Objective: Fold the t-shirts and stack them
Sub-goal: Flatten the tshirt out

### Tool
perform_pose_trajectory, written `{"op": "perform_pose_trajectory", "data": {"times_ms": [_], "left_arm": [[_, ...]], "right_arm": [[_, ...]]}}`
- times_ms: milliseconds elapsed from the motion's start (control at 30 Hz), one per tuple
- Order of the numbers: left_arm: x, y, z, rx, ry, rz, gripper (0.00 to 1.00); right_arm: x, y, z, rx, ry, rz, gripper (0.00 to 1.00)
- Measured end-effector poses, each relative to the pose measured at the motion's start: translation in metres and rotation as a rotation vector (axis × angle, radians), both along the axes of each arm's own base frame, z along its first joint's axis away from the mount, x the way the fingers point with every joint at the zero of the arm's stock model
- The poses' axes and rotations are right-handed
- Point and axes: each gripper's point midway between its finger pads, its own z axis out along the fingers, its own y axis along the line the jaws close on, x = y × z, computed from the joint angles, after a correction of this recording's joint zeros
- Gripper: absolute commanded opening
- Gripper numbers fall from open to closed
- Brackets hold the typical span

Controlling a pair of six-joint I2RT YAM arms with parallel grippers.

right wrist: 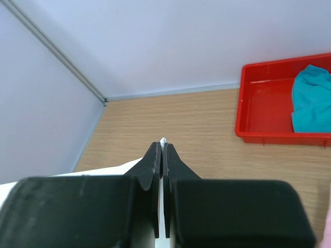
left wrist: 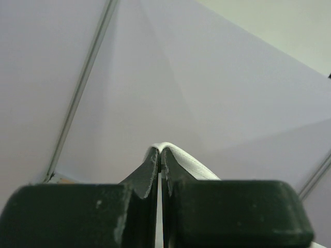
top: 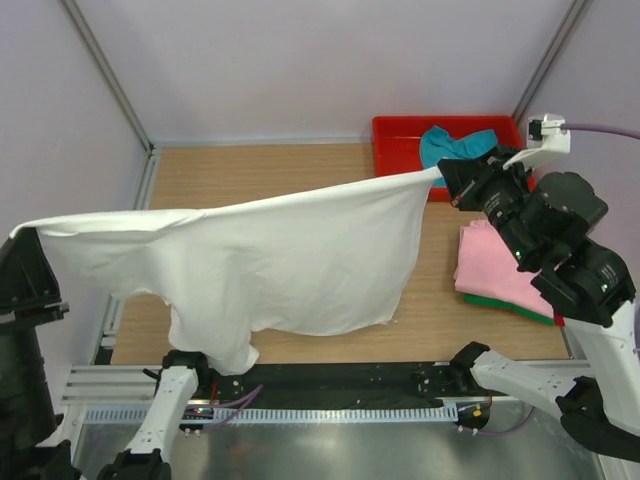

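The white t-shirt (top: 290, 260) hangs spread in the air between my two grippers, its lower edge drooping toward the table's front. My left gripper (top: 22, 236) is shut on its left corner; the pinched cloth (left wrist: 178, 155) shows over the fingertips in the left wrist view. My right gripper (top: 447, 176) is shut on its right corner, with a white tip (right wrist: 163, 140) between the fingers. A teal t-shirt (top: 452, 145) lies crumpled in the red tray (top: 395, 140). A folded pink t-shirt (top: 495, 265) lies on a green one (top: 510, 305) at the right.
The red tray stands at the back right, also in the right wrist view (right wrist: 258, 119) with the teal shirt (right wrist: 312, 98). The wooden table (top: 250, 165) is walled by pale panels. A black rail with cables runs along the front edge (top: 330, 385).
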Motion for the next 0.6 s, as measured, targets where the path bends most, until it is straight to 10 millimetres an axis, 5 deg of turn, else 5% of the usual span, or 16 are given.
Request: {"op": "perform_pose_trajectory", "data": {"times_ms": [167,300,600], "left_arm": [[0.079,0.011,-0.041,-0.010,0.223,0.055,0.00],[0.163,0.025,-0.103,0.003,0.485,0.125,0.00],[0.307,0.036,-0.236,0.067,0.842,0.172,0.01]], "right_arm": [[0.034,0.008,-0.037,-0.092,0.103,-0.084,0.01],[0.068,0.021,-0.095,-0.212,0.228,-0.137,0.01],[0.173,0.052,-0.226,-0.414,0.454,-0.220,0.01]]}}
